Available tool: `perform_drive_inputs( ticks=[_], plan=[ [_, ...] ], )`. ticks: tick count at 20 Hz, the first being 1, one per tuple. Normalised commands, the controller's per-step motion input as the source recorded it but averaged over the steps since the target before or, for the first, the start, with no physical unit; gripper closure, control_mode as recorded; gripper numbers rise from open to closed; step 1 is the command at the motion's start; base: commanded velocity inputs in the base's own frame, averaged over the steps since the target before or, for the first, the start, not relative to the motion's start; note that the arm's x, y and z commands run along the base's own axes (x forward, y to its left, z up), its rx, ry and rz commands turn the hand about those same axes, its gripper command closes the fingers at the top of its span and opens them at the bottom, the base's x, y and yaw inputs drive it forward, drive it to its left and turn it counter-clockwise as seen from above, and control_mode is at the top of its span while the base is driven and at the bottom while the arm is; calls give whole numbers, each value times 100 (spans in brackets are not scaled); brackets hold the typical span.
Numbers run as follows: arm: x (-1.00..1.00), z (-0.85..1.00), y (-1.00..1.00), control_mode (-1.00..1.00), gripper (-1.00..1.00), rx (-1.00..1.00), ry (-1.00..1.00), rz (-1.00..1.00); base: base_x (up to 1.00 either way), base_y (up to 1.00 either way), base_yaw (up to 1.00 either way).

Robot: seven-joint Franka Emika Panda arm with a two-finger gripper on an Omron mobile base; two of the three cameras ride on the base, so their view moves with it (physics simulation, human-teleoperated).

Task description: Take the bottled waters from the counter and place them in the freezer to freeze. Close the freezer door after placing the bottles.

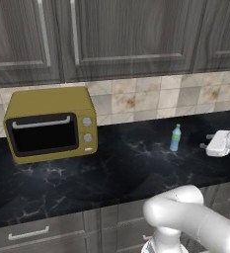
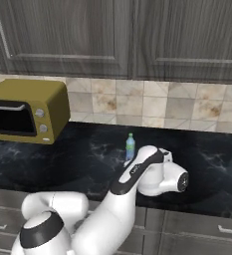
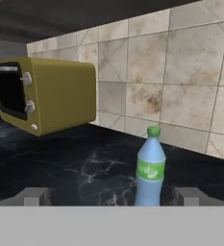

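One bottled water [image 1: 175, 137], small and bluish with a green cap, stands upright on the black marble counter [image 1: 111, 168] near the tiled wall. My gripper [image 1: 205, 141] hovers just right of it at bottle height, pointing left, open and holding nothing. In the hand view the bottle [image 3: 150, 168] stands a little ahead between the two fingertips [image 3: 190, 196], closer to the right one, and the gripper [image 3: 112, 197] touches nothing. From the right base view the bottle [image 2: 130, 146] shows just behind my arm. The freezer is out of view.
A yellow microwave [image 1: 50, 123] sits on the counter well left of the bottle, its door shut. Dark wood cabinets [image 1: 131, 34] hang above the tiled backsplash [image 1: 151, 96]. Grey drawer fronts [image 1: 32, 232] run under the counter edge.
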Motion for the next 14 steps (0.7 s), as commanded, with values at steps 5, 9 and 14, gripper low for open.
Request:
perform_drive_inputs(
  ticks=[5,9,14],
  plan=[
    [32,-11,15,-100,-100,0,0,-1,0,0,0],
    [21,-6,1,-100,-100,0,0,0,0,0,0],
    [44,-16,0,-100,-100,0,0,0,0,0,0]
  ],
)
